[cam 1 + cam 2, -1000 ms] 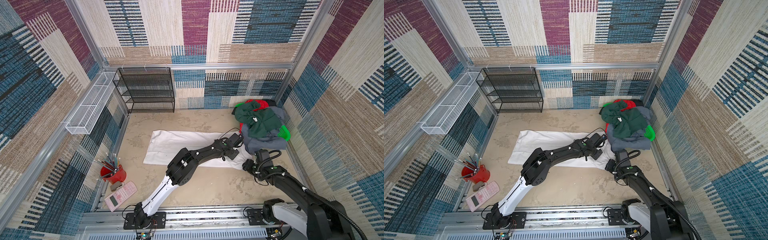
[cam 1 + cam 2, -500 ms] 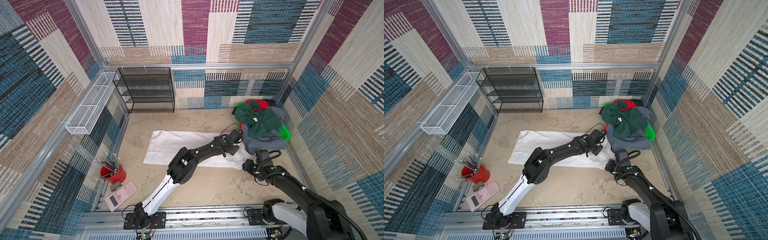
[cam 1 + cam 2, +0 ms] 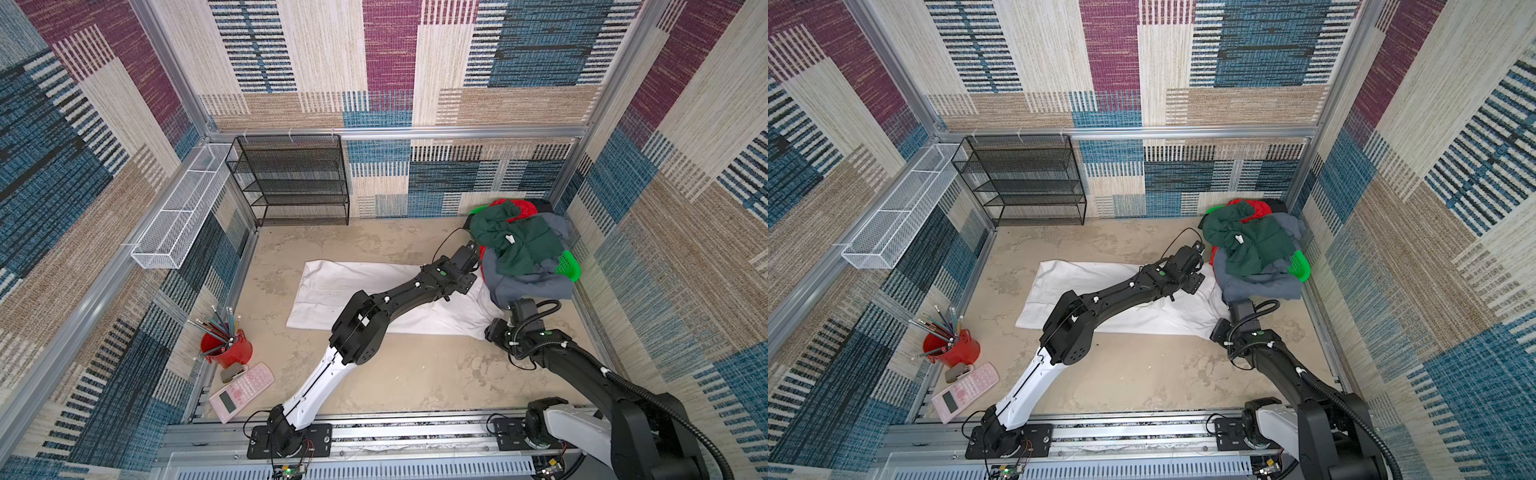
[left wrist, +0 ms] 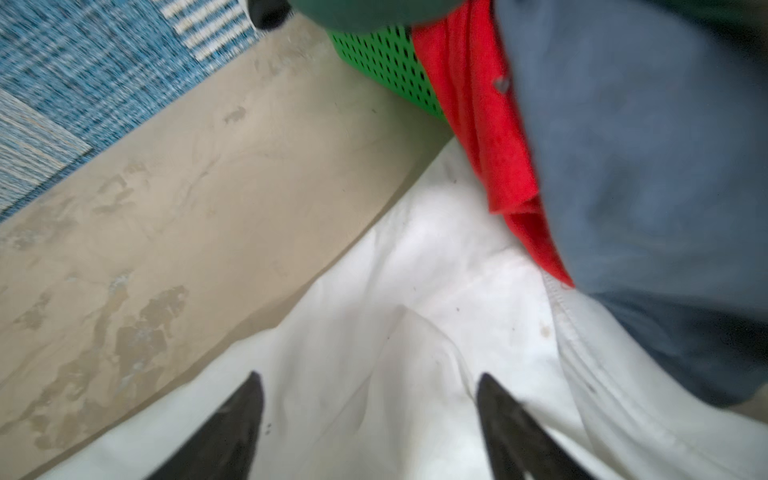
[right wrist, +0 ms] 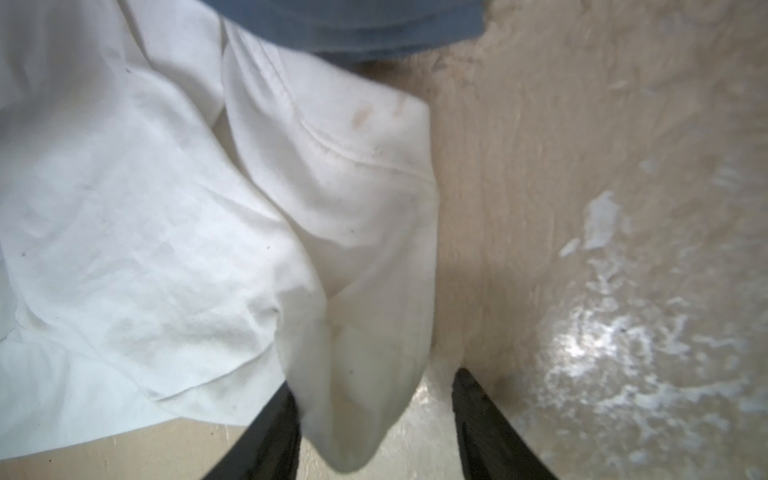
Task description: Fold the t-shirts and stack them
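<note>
One white t-shirt [image 3: 353,286] lies flat across the middle of the table [image 3: 415,374], and its right end touches the grey-blue shirt [image 3: 528,286] hanging from the green basket [image 3: 567,266] by the right wall; bare table lies open along the whole near side and in a far strip. The left gripper [image 4: 369,376] stands wide apart over the white cloth, pinching nothing, and the right gripper [image 5: 376,380], also apart, has the shirt's near right corner loose between its fingers. Five shirts: one white, and one dark green [image 3: 519,245], one grey-blue, one red and one black [image 3: 521,205] heaped on the single basket.
</note>
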